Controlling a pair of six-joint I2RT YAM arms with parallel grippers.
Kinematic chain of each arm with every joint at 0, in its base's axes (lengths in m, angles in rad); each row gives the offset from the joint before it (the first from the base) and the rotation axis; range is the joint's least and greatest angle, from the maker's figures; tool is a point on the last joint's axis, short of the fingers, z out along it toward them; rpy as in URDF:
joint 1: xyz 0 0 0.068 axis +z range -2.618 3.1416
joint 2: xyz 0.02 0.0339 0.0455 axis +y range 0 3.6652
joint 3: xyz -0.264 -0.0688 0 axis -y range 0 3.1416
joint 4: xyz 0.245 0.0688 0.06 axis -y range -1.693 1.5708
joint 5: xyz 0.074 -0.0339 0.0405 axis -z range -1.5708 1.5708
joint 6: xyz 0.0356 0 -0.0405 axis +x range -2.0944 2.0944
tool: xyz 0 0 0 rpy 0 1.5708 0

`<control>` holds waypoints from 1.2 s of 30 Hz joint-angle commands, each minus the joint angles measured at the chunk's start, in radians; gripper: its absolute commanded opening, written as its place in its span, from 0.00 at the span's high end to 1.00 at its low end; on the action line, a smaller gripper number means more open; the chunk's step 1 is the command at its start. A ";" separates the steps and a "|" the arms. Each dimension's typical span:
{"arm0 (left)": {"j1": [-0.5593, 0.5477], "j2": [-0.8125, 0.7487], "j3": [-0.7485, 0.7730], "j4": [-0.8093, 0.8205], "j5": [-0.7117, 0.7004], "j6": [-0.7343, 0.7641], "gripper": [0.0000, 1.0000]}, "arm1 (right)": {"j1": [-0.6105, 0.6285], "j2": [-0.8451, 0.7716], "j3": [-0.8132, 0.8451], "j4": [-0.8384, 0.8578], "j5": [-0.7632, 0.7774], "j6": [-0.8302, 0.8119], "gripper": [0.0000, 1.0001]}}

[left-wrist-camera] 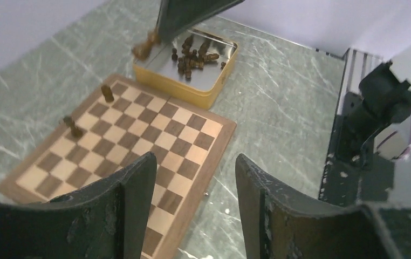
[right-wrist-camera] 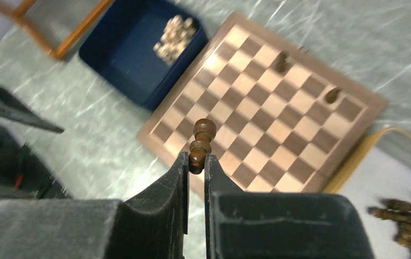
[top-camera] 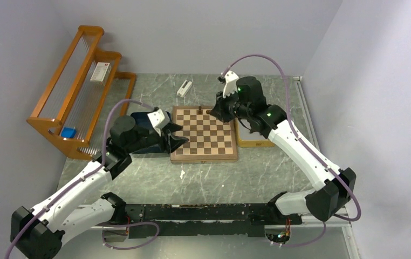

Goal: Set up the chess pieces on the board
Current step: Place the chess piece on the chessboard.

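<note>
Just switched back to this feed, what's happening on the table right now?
The right end effector is shut on a dark chess piece, held over the board. Two dark pieces already stand near its far edge; more lie in the yellow tray. The left end effector is open and empty beside the board. Pale pieces sit in the blue tray.

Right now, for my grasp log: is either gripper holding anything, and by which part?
Right gripper pinches a dark chess piece by one end, the rest jutting out free. Left gripper is open, empty.
</note>
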 commanded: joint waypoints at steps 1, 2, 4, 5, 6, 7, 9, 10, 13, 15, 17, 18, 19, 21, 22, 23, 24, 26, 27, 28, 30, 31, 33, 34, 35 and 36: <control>-0.063 -0.010 -0.043 0.191 0.028 0.287 0.39 | -0.004 0.013 0.064 -0.209 -0.283 -0.035 1.00; -0.068 0.001 -0.041 0.198 0.035 0.308 0.39 | -0.004 0.013 0.065 -0.206 -0.318 -0.031 1.00; -0.077 0.027 -0.027 0.190 0.062 0.350 0.38 | -0.004 0.011 0.059 -0.195 -0.389 -0.023 1.00; -0.081 0.040 -0.019 0.175 0.069 0.367 0.38 | -0.004 0.010 0.055 -0.190 -0.416 -0.020 1.00; -0.085 0.056 -0.012 0.159 0.076 0.388 0.38 | -0.004 0.010 0.050 -0.183 -0.439 -0.018 1.00; -0.090 0.067 -0.005 0.143 0.082 0.410 0.38 | -0.003 0.010 0.043 -0.175 -0.460 -0.016 1.00; -0.104 0.087 0.007 0.114 0.077 0.453 0.38 | -0.004 0.009 0.027 -0.166 -0.507 -0.023 1.00; -0.112 0.093 0.011 0.107 0.073 0.470 0.38 | -0.003 0.012 0.022 -0.165 -0.540 -0.029 1.00; -0.139 0.106 0.019 0.097 0.074 0.521 0.38 | -0.002 0.026 0.013 -0.175 -0.586 -0.043 1.00; -0.156 0.114 0.029 0.089 0.066 0.539 0.39 | -0.002 0.042 0.013 -0.186 -0.594 -0.051 1.00; -0.172 0.122 0.039 0.076 0.048 0.555 0.39 | -0.001 0.058 0.016 -0.194 -0.602 -0.056 1.00; -0.179 0.125 0.041 0.073 0.042 0.560 0.39 | -0.001 0.063 0.018 -0.193 -0.608 -0.055 1.00; -0.187 0.131 0.044 0.070 0.035 0.566 0.40 | -0.001 0.068 0.020 -0.193 -0.615 -0.052 1.00; -0.199 0.145 0.049 0.066 0.023 0.571 0.40 | 0.002 0.078 0.026 -0.188 -0.623 -0.048 1.00; -0.204 0.153 0.052 0.063 0.014 0.572 0.41 | 0.005 0.080 0.028 -0.182 -0.627 -0.045 1.00; -0.207 0.161 0.057 0.059 0.006 0.574 0.42 | 0.007 0.081 0.029 -0.179 -0.632 -0.044 1.00; -0.210 0.168 0.061 0.057 0.000 0.573 0.44 | 0.007 0.081 0.030 -0.178 -0.636 -0.044 1.00; -0.213 0.179 0.068 0.050 -0.005 0.572 0.48 | 0.007 0.077 0.030 -0.161 -0.633 -0.034 1.00; -0.214 0.184 0.071 0.044 -0.009 0.570 0.50 | 0.007 0.072 0.027 -0.146 -0.624 -0.018 1.00; -0.215 0.186 0.074 0.037 -0.015 0.566 0.53 | 0.007 0.066 0.022 -0.131 -0.622 -0.008 1.00; -0.215 0.187 0.074 0.030 -0.035 0.557 0.59 | 0.007 0.052 0.009 -0.091 -0.607 0.024 1.00; -0.215 0.186 0.072 0.030 -0.044 0.546 0.63 | 0.008 0.042 -0.003 -0.058 -0.602 0.047 1.00; -0.216 0.180 0.067 0.032 -0.044 0.524 0.74 | 0.007 0.023 -0.030 0.010 -0.594 0.093 1.00; -0.215 0.177 0.066 0.038 -0.045 0.505 0.80 | 0.007 0.013 -0.050 0.052 -0.584 0.125 1.00; -0.215 0.174 0.063 0.046 -0.046 0.482 0.84 | 0.007 0.004 -0.068 0.091 -0.578 0.155 1.00; -0.215 0.172 0.060 0.057 -0.046 0.456 0.89 | 0.007 -0.004 -0.088 0.135 -0.575 0.184 1.00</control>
